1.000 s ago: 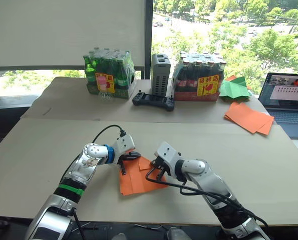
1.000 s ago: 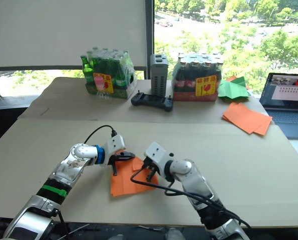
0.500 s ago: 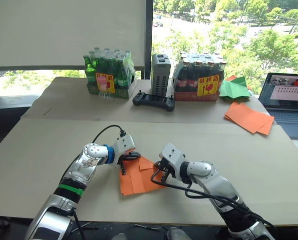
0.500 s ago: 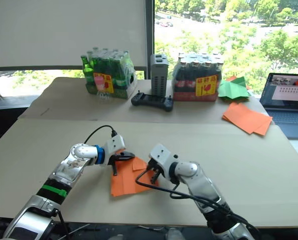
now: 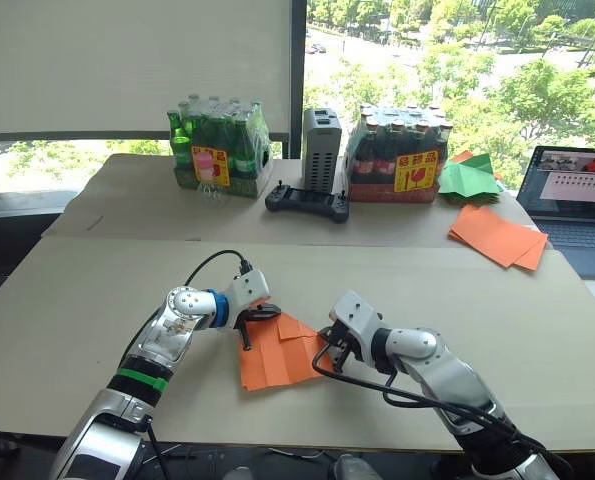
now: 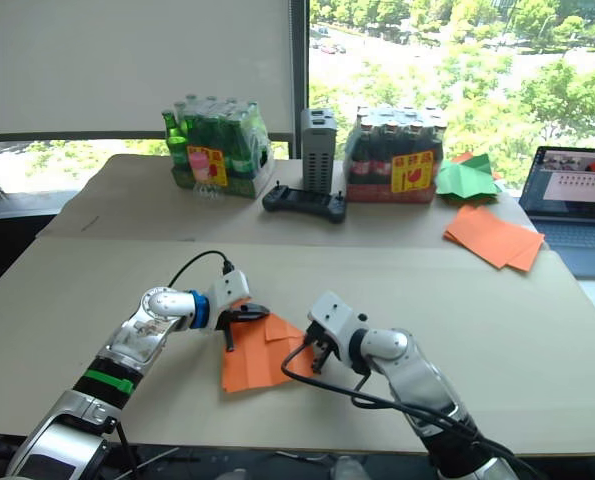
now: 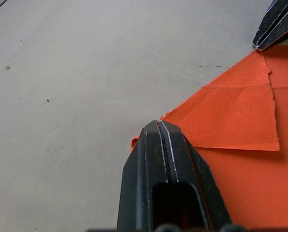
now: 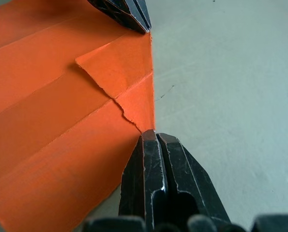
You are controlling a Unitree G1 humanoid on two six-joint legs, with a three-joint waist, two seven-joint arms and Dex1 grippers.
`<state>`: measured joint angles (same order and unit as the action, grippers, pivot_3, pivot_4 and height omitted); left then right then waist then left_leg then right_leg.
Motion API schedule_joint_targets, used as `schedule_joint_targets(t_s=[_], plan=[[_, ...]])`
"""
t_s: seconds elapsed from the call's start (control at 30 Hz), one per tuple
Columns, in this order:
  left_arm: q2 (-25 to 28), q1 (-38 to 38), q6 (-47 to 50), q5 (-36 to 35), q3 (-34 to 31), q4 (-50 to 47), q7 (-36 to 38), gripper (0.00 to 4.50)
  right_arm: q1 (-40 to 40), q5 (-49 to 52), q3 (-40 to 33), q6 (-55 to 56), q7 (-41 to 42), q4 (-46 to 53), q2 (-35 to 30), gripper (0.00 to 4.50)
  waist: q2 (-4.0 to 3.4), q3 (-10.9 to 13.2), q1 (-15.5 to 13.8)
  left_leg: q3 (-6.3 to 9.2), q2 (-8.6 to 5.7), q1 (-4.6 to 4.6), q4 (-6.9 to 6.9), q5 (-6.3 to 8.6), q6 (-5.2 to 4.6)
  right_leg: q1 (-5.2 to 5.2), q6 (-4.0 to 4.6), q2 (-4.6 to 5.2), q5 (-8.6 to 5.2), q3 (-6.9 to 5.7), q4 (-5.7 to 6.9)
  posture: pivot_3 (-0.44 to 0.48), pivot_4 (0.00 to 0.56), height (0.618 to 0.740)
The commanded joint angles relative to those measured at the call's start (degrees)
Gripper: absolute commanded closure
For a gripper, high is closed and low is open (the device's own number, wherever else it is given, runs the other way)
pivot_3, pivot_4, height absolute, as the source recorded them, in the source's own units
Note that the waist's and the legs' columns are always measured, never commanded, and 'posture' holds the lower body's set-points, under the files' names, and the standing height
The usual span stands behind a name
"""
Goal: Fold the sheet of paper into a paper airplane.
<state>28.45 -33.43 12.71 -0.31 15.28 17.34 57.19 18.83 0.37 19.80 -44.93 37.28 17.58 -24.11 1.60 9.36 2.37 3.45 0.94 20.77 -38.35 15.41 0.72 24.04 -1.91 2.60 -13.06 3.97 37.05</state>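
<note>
The thin bright orange creased sheet of paper [image 5: 277,352] lies flat on the pale beige bench [image 5: 497,320] just in front of me, between my two arms, with one corner folded over into a small triangular flap.

My left claw [image 5: 247,330] sits at the sheet's far left corner, its black fingers [image 7: 165,164] pressed together with the tips on the paper's edge; it is where it was a second ago.

My right claw [image 5: 329,352] has its fingers [image 8: 156,164] pressed together too, the tips touching the sheet's right edge by a small ragged tear. A second ago this claw lay over the paper's right part; since then my right arm has drawn back to the right, so more of the orange surface and the flap now show. The sheet itself has not shifted.

Well apart, at the bench's far right, lie a pile of flat orange sheets [image 5: 497,236] and a green folded paper shape [image 5: 469,178].
</note>
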Motion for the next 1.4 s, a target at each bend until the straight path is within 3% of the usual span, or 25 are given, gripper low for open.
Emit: schedule_joint_targets(t_s=[0.03, 0.23, 0.4, 0.73, 0.87, 1.07, 1.17, 1.37, 1.4], plan=[[-0.12, 0.47, 0.39, 0.95, 1.24, 0.72, 0.55, 4.5, -1.43, 0.28, 0.71, -3.38, -0.34, -1.5, -0.76, 4.47, 0.0, 0.0, -0.02, 0.0, 0.0, 0.0, 0.0, 0.0, 0.0, 0.0, 0.0, 0.0, 0.0, 0.0, -0.01, 0.0, 0.15, 0.733], [-0.19, 0.4, 0.78, -0.18, 0.03, -0.61, 0.39, 4.5, 0.25, 5.07, -4.23, 0.39, 0.1, 1.81, 1.22, 4.47, 0.01, 0.01, 0.01, 0.0, 0.0, 0.06, 0.0, 0.0, 0.0, 0.06, 0.0, 0.0, 0.0, 0.0, -0.01, 0.0, 0.15, 0.733], [2.4, 2.67, 3.68, -5.07, -4.0, -8.17, 3.08, 4.5, 1.41, 9.1, -7.23, 5.99, 1.39, 4.37, 3.11, 4.47, -0.02, 0.06, 0.42, 0.01, 0.02, 0.28, 0.0, 0.0, 0.0, 0.3, 0.01, -0.01, 0.01, 0.0, 0.0, 0.0, 0.15, 0.733], [6.54, 4.86, 12.13, -14.18, -12.09, -17.54, 3.68, 4.5, 3.95, 4.51, -0.42, 12.84, -1.33, -4.8, 7.12, 4.47, -0.01, 0.13, 0.4, 0.02, 0.02, 0.34, 0.01, 0.0, 0.0, 0.37, 0.02, -0.01, 0.02, -0.01, -0.01, 0.0, 0.15, 0.733], [7.95, 8.7, 19.66, -18.56, -18.03, -20.01, 0.49, 4.5, 6.08, 2.1, 2.33, 14.94, -1.23, -8.8, 7.74, 4.47, -0.02, 0.14, 0.62, 0.03, 0.04, 0.32, 0.02, 0.0, 0.0, 0.39, 0.03, -0.02, 0.02, -0.01, 0.0, 0.0, 0.15, 0.733], [4.87, 15.35, 34.37, -28.33, -29.01, -24.64, -8.81, 4.5, 6.18, 0.07, 3.68, 15.84, -0.96, -10.39, 7.25, 4.47, 0.04, 0.17, 0.71, 0.06, 0.04, 0.34, 0.05, 0.0, 0.0, 0.4, 0.03, 0.02, 0.02, -0.02, 0.0, 0.0, 0.15, 0.733], [3.49, 16.91, 38.71, -32.32, -31.72, -26.58, -11.39, 3.75, 6.24, -0.32, 3.89, 15.9, -0.84, -10.57, 7.1, 4.5, 0.08, 0.19, 0.3, 0.07, 0.03, 0.33, 0.04, 0.0, 0.01, 0.4, 0.03, 0.03, 0.02, -0.03, 0.01, 0.0, 0.15, 0.733], [1.09, 20.15, 43.2, -37.84, -31.02, -31.61, -13.68, 1.73, 6.63, -0.44, 3.94, 15.92, -0.63, -11.15, 7.57, 4.5, 0.08, 0.19, 0.24, 0.06, 0.03, 0.33, 0.05, 0.0, 0.01, 0.4, 0.04, 0.05, 0.03, -0.02, 0.01, 0.0, 0.15, 0.733], [1.47, 20.99, 42.54, -37.23, -29.99, -32.06, -13.58, 1.73, 6.67, -0.47, 3.95, 15.9, -0.6, -11.2, 7.61, 4.5, 0.08, 0.19, 0.31, 0.07, 0.03, 0.32, 0.05, 0.0, 0.02, 0.4, 0.05, 0.04, 0.03, -0.03, 0.01, 0.0, 0.15, 0.733]])
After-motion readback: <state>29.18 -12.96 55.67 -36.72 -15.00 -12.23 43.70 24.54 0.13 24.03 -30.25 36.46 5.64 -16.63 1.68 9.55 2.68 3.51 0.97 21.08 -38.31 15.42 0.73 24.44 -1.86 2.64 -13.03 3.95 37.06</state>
